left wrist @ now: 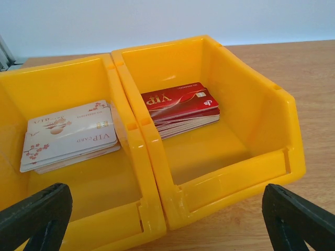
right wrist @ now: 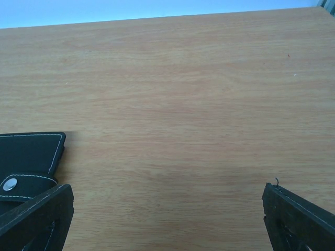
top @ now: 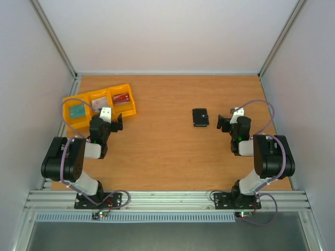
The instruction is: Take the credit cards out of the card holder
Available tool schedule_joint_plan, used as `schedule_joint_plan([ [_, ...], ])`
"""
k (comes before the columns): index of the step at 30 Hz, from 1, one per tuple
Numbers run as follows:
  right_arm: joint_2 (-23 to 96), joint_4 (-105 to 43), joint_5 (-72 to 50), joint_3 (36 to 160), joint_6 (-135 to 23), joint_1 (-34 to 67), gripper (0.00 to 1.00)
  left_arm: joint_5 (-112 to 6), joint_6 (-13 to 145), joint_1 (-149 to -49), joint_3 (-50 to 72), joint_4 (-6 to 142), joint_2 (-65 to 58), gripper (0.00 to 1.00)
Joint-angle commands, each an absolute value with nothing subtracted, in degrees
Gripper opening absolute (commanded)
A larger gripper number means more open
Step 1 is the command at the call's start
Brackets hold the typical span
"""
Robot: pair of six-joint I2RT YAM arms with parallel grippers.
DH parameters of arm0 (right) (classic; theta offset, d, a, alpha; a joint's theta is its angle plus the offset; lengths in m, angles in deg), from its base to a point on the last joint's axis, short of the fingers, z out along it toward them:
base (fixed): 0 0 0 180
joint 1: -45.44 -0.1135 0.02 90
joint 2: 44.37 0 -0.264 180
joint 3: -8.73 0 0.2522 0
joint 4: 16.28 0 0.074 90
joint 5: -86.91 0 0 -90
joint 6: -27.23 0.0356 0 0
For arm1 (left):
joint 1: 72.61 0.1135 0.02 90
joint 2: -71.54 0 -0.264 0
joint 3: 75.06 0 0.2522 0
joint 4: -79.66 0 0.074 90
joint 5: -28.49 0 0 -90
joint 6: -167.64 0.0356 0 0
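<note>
The card holder is a small black wallet lying closed on the wooden table, right of centre. In the right wrist view its stitched corner and snap strap show at the left edge. The credit cards are hidden inside it. My right gripper is open and empty, just right of the wallet; in its own view the gripper frames bare wood. My left gripper is open and empty in front of the yellow bins; in its own view the gripper faces two bins.
Three joined yellow bins stand at the back left. They hold teal cards, whitish cards and red cards. White walls enclose the table on three sides.
</note>
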State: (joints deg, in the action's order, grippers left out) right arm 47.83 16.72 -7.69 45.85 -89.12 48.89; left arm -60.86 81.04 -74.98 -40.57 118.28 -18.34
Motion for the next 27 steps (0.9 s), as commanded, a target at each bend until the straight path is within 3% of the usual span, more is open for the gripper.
schedule_joint_plan([
  [1,46.79,17.55,-8.01,46.72,-88.41,49.14,0.99,-61.3,81.13,-75.04,-39.66,120.39,-17.99,0.99],
  [10,44.91,14.61,-6.95,47.94,-87.76,49.14,0.98,-61.33,81.15,-75.06,-39.59,120.39,-18.01,0.99],
  [17,31.56,-26.91,-3.86,65.04,-81.23,47.9,0.99,-61.28,81.2,-75.05,-39.39,119.31,-16.51,0.99],
  [20,30.87,-41.5,-0.82,72.86,-77.8,44.25,0.98,-64.09,79.65,-74.7,-34.21,103.22,-9.47,0.99],
  [24,35.32,-58.83,-4.0,83.68,-75.58,37.32,0.98,-58.57,82.41,-74.46,-27.62,88.98,1.06,0.99],
  [27,41.29,-68.6,-3.27,91.73,-74.61,32.17,0.98,-56.64,84.55,-74.46,-12.49,60.46,3.25,0.99],
])
